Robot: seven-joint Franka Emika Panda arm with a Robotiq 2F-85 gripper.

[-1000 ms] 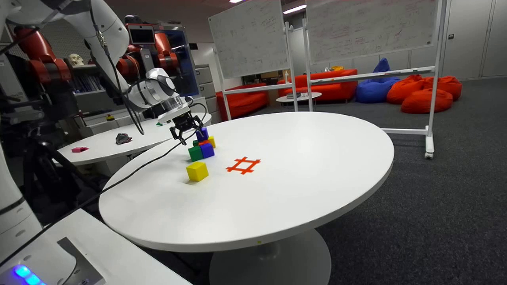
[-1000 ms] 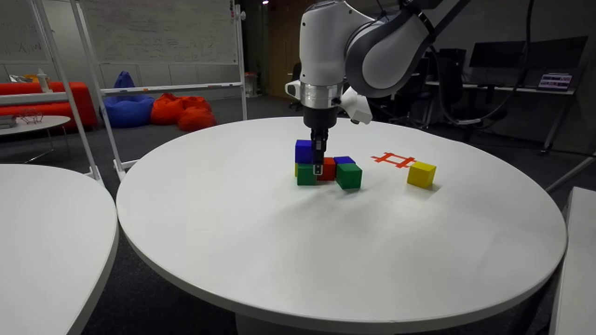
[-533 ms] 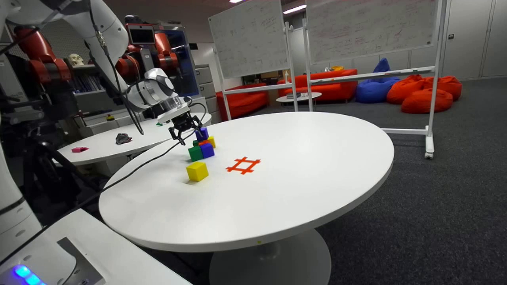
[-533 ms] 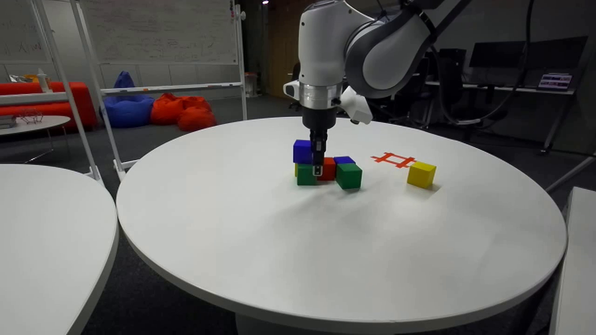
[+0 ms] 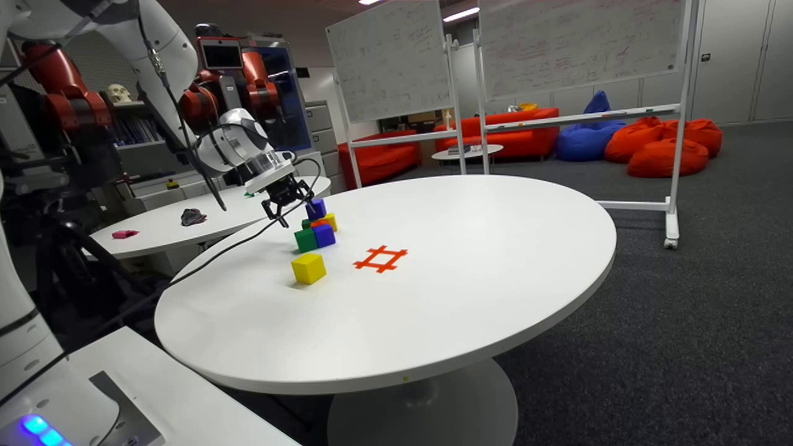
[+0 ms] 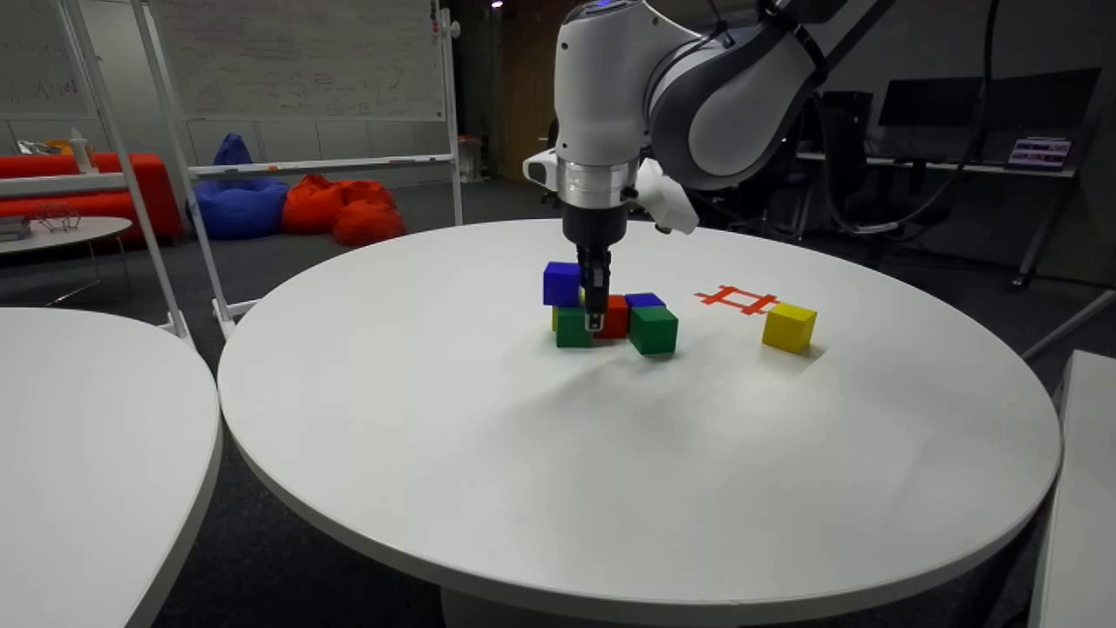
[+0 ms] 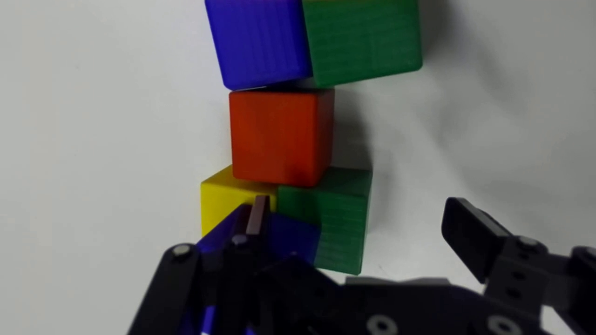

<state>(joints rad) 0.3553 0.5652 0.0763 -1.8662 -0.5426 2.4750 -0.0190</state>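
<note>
Round white table [image 6: 610, 488] in an office. Nearest, in an exterior view: right green block [image 6: 654, 331], plus lone yellow block [image 6: 789, 328] apart to the right. Left green block [image 6: 572, 329] next, red block [image 6: 615, 317] between the greens, lower blue block [image 6: 645, 300] just beyond the right one. Gripper [image 5: 298, 217] low at this cluster, jaws spread wide. Upper blue block [image 6: 561, 284] stacked above the left green and a half-hidden yellow block [image 7: 219, 200]; one finger [image 7: 259, 216] overlaps it in the wrist view, contact can't be told. Red tape outline [image 5: 373, 266] farther right; whiteboard [image 6: 305, 61], then beanbags [image 6: 349, 205] at far left.
</note>
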